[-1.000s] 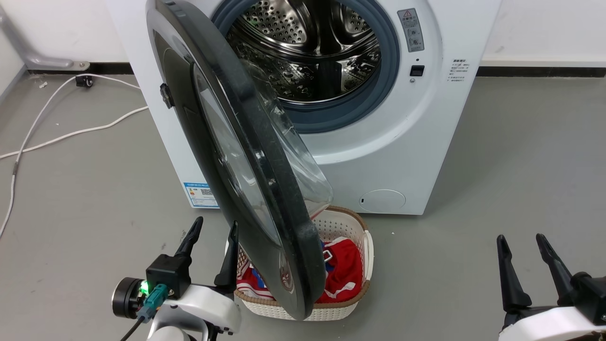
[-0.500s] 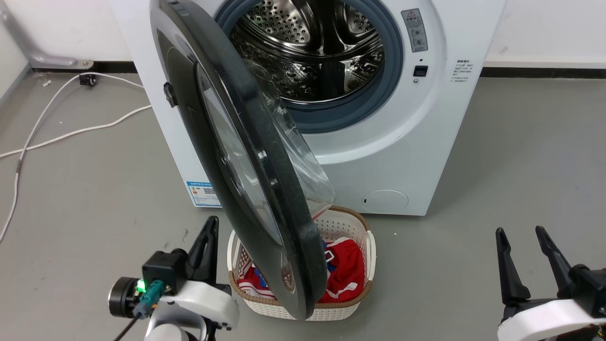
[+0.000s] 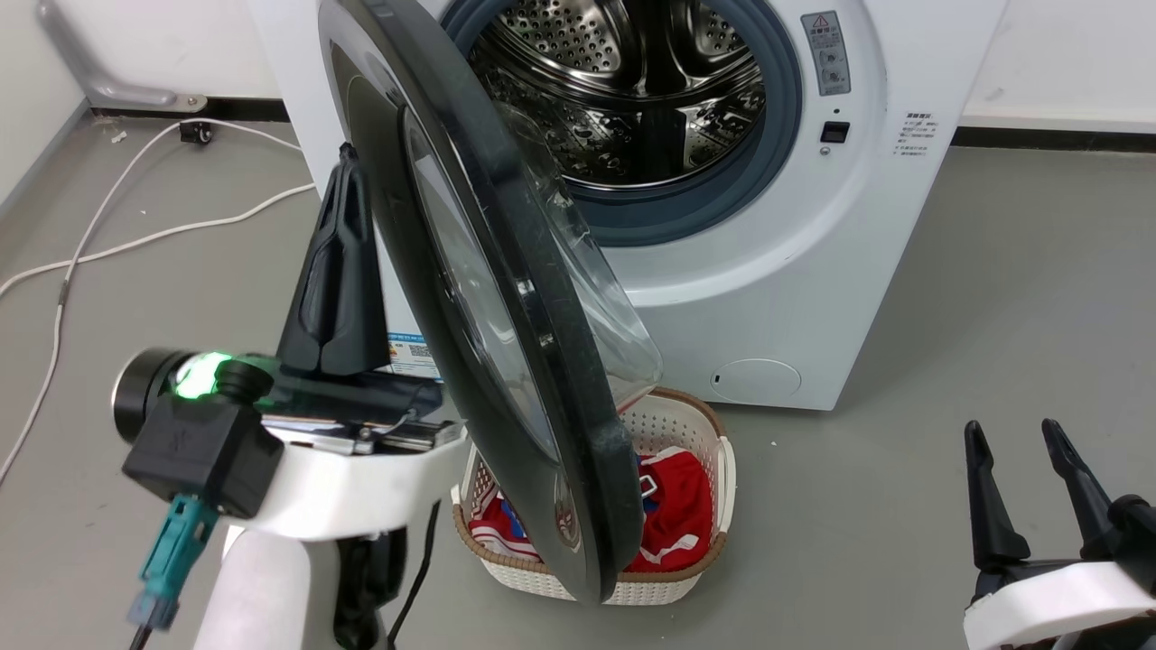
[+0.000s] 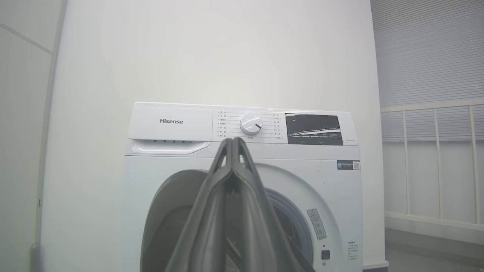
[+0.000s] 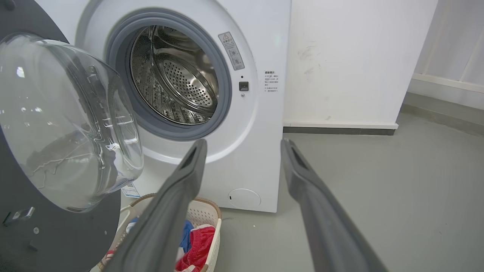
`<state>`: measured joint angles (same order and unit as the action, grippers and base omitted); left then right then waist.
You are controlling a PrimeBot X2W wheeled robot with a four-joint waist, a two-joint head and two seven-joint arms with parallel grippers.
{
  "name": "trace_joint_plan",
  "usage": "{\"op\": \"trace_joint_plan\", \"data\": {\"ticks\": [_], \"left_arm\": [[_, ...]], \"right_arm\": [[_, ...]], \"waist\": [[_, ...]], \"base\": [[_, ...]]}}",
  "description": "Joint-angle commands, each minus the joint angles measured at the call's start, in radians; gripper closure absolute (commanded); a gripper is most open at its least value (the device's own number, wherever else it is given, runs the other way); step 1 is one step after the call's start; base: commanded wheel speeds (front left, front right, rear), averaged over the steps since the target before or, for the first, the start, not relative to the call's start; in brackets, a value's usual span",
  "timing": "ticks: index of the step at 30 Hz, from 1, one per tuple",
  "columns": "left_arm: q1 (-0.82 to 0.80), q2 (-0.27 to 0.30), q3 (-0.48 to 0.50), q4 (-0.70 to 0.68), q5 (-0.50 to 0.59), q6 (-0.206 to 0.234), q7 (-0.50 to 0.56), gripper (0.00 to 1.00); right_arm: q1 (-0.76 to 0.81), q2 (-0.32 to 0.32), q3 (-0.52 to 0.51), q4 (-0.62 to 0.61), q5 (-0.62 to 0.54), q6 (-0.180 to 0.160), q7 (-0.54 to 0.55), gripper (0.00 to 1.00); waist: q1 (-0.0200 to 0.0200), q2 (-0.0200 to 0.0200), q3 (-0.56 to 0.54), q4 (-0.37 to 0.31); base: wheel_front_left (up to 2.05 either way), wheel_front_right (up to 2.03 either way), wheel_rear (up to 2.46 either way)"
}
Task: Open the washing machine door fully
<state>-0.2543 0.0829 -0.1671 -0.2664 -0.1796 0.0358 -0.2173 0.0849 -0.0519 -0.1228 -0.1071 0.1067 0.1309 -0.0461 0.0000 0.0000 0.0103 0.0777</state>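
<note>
the washing machine door [image 3: 519, 280] stands half open over a laundry basket [image 3: 673, 582]. the left gripper [image 3: 346, 167], fingers pressed together and empty, is just beside the door's outer face. the right gripper [image 3: 1012, 431] is spread apart, well clear.

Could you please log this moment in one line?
washing machine door: partly open | left claw: shut, beside its outer face, contact unclear | right claw: open, empty

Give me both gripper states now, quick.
Left gripper: jaws closed, holding nothing.
Right gripper: jaws open, empty.
</note>
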Motion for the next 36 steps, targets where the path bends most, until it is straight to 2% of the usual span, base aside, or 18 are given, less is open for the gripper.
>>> {"op": "trace_joint_plan", "data": {"ticks": [1, 4, 9, 10, 16, 24, 33, 36], "left_arm": [[-0.021, -0.007, -0.024, -0.047, -0.005, 0.001, -0.003, 1.00], [-0.044, -0.016, -0.069, -0.115, -0.016, 0.003, 0.009, 1.00], [-0.056, -0.024, -0.180, -0.183, -0.048, -0.020, 0.065, 1.00], [-0.056, -0.024, -0.180, -0.183, -0.048, -0.020, 0.065, 1.00], [-0.012, -0.027, -0.332, -0.191, -0.102, -0.053, 0.157, 1.00], [0.078, -0.020, -0.486, -0.088, -0.177, -0.099, 0.252, 1.00], [0.158, 0.012, -0.565, 0.086, -0.203, -0.115, 0.293, 1.00], [0.161, 0.011, -0.566, 0.142, -0.196, -0.106, 0.279, 1.00]], "right_arm": [[-0.011, 0.002, -0.004, -0.001, 0.010, 0.000, 0.003, 0.00], [-0.008, 0.002, -0.005, 0.001, 0.014, 0.000, 0.006, 0.00], [0.006, 0.002, -0.009, 0.001, 0.024, 0.000, 0.008, 0.00], [0.006, 0.002, -0.009, 0.001, 0.024, 0.000, 0.008, 0.00], [0.018, 0.002, -0.022, -0.004, 0.030, 0.000, 0.010, 0.00], [0.022, 0.002, -0.019, -0.004, 0.036, 0.000, 0.018, 0.00], [0.012, 0.002, -0.008, -0.001, 0.034, 0.000, 0.028, 0.00], [0.004, 0.002, -0.007, 0.002, 0.034, 0.000, 0.033, 0.00]], "waist": [[0.0000, 0.0000, -0.001, 0.001], [0.0000, 0.0000, -0.003, 0.001], [0.0000, 0.0000, -0.008, 0.004], [0.0000, 0.0000, -0.008, 0.004], [0.0000, 0.0000, -0.011, 0.020], [0.0000, 0.0000, -0.006, 0.036], [0.0000, 0.0000, 0.018, 0.031], [0.0000, 0.0000, 0.023, 0.028]], "base": [[0.00, 0.00, 0.00], [0.00, 0.00, 0.00], [0.00, 0.00, 0.00], [0.00, 0.00, 0.00], [0.00, 0.00, 0.00], [0.00, 0.00, 0.00], [0.00, 0.00, 0.00], [0.00, 0.00, 0.00]]}}
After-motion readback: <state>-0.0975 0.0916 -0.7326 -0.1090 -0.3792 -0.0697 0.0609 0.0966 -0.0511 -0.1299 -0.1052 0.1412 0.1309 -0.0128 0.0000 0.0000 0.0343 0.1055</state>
